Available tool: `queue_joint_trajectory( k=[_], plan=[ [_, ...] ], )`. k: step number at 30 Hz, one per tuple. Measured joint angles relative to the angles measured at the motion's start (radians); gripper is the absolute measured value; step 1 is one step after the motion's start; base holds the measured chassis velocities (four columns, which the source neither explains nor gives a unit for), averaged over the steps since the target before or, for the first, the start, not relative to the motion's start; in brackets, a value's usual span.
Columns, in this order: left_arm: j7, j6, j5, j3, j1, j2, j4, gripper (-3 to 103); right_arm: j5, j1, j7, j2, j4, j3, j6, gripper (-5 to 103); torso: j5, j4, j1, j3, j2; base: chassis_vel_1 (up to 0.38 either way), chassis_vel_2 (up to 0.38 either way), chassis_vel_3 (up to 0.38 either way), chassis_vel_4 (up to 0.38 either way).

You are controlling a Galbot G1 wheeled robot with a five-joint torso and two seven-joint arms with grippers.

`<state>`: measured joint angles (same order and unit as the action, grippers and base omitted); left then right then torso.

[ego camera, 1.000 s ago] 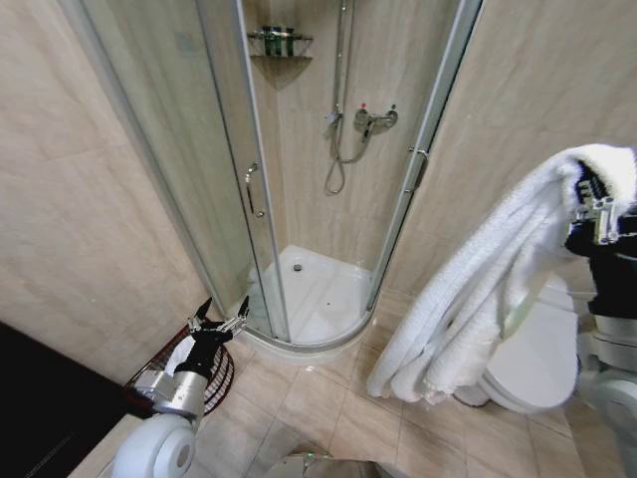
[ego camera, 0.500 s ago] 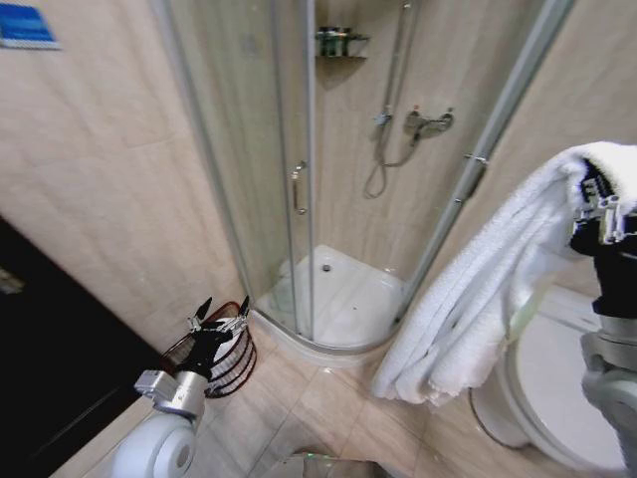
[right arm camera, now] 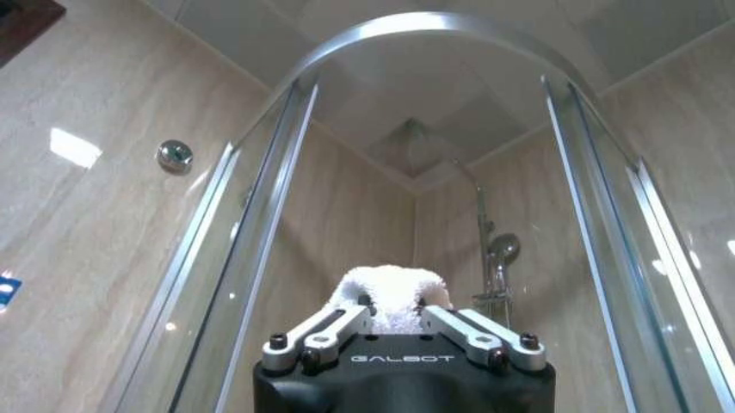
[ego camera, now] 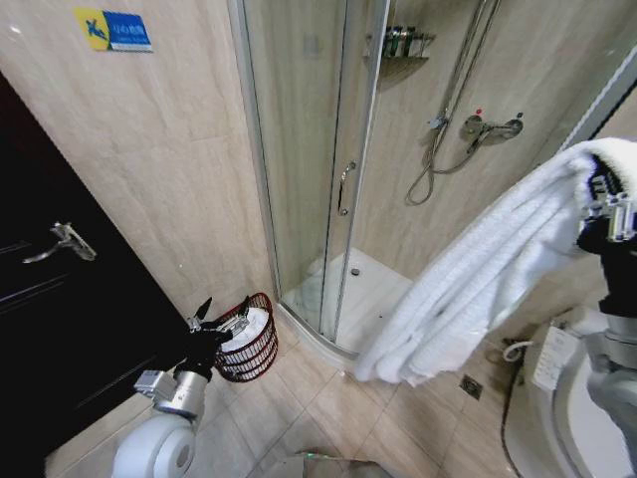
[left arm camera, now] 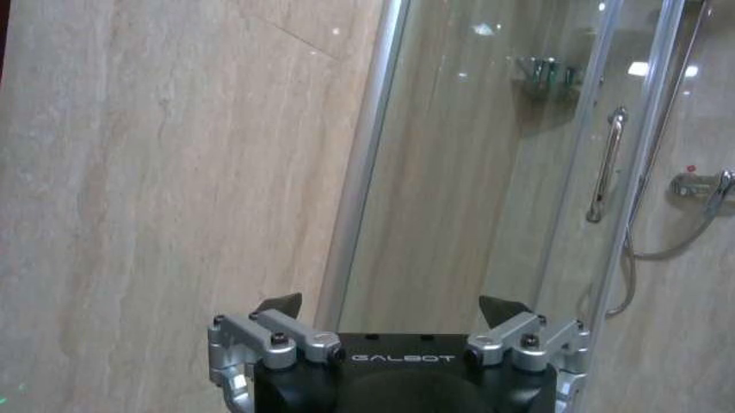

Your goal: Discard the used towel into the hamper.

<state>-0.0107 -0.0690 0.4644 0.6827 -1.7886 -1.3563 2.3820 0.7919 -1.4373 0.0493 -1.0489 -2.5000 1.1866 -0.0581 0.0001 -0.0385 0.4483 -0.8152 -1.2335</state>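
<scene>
A large white towel point(ego camera: 468, 289) hangs from my right gripper point(ego camera: 603, 199), raised at the right of the head view above the tiled floor. In the right wrist view the right gripper point(right arm camera: 391, 311) is shut on a fold of the towel point(right arm camera: 391, 286). The hamper point(ego camera: 255, 358), a small round reddish-brown wire basket, stands on the floor by the wall at lower left, with something white inside it. My left gripper point(ego camera: 224, 311) stands open just left of the hamper's rim. The left gripper point(left arm camera: 391, 303) holds nothing in its wrist view.
A glass shower enclosure point(ego camera: 328, 169) with a white tray fills the middle. A black door point(ego camera: 60, 299) with a handle is at the left. A toilet point(ego camera: 587, 418) sits at lower right, beside a floor drain point(ego camera: 472, 386). Bare tiles lie between hamper and shower.
The camera has swung left: the shower and hamper shifted right in the picture and the black door came into view. The towel stays in my right gripper; the left gripper stays open.
</scene>
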Motion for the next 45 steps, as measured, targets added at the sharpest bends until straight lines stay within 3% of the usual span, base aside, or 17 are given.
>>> queue_joint_trajectory(
  k=[10, 45],
  plan=[
    [0.0, 0.0, 0.0, 0.0, 0.0, 0.0, 0.0, 100, 0.004, -0.006, 0.007, -0.02, 0.0, -0.016, -0.071, 7, 0.0, 0.0, 0.0, 0.0, 0.0, 0.0, 0.0, 0.0, 0.0],
    [0.0, 0.0, 0.0, 0.0, 0.0, 0.0, 0.0, 100, 0.033, 0.002, -0.001, -0.004, 0.0, -0.004, -0.075, 7, 0.0, 0.0, -0.001, 0.001, 0.001, 0.044, -0.038, -0.043, 0.044]
  ],
)
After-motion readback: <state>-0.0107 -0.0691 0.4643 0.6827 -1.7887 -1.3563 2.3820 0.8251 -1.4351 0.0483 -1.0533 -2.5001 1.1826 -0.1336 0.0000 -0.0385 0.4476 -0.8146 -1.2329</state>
